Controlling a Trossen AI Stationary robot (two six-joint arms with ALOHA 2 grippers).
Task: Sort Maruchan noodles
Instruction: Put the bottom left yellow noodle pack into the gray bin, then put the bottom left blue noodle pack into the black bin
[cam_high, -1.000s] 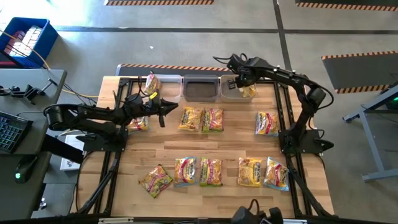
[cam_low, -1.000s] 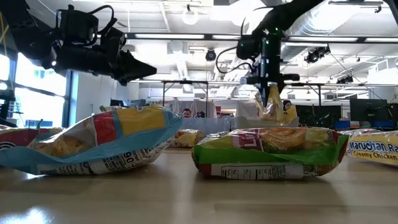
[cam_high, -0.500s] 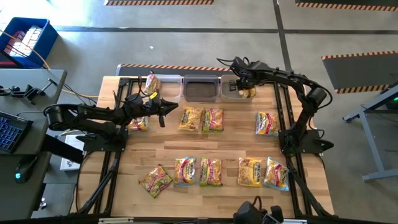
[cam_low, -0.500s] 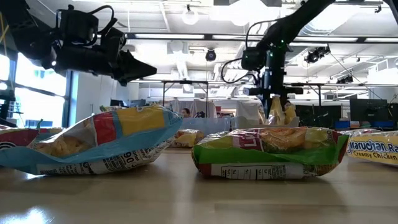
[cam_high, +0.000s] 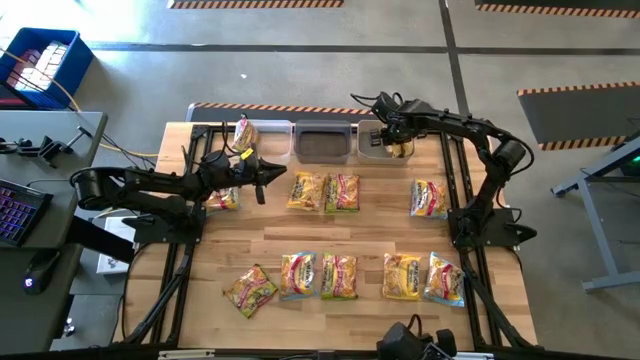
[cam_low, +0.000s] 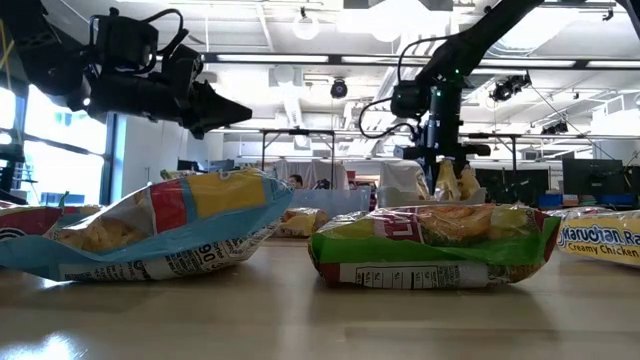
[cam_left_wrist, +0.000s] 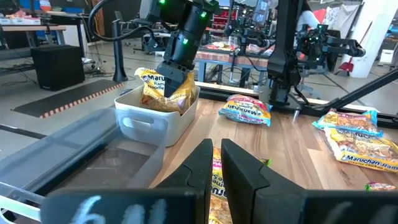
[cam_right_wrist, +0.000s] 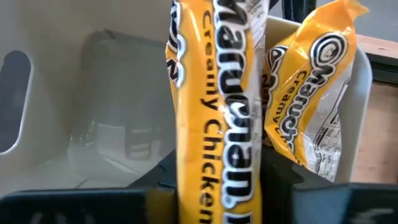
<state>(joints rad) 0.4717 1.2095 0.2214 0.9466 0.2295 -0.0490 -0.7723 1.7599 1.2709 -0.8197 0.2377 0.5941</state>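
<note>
Yellow noodle packet (cam_right_wrist: 217, 106) upright, on end

**Wooden tabletop, bins and loose packets**

The tabletop (cam_high: 375, 235) is pale butcher-block wood. Along its far edge stand three bins: a left bin (cam_high: 270, 135) holding a packet on end, an empty middle bin (cam_high: 322, 141), and a right bin (cam_high: 378, 143) with yellow packets in it. Two packets (cam_high: 323, 191) lie side by side near the middle. One packet (cam_high: 429, 198) lies by the right edge and another (cam_high: 222, 199) by the left. Five packets (cam_high: 340, 277) line the near edge, the leftmost (cam_high: 250, 291) turned askew.
</note>
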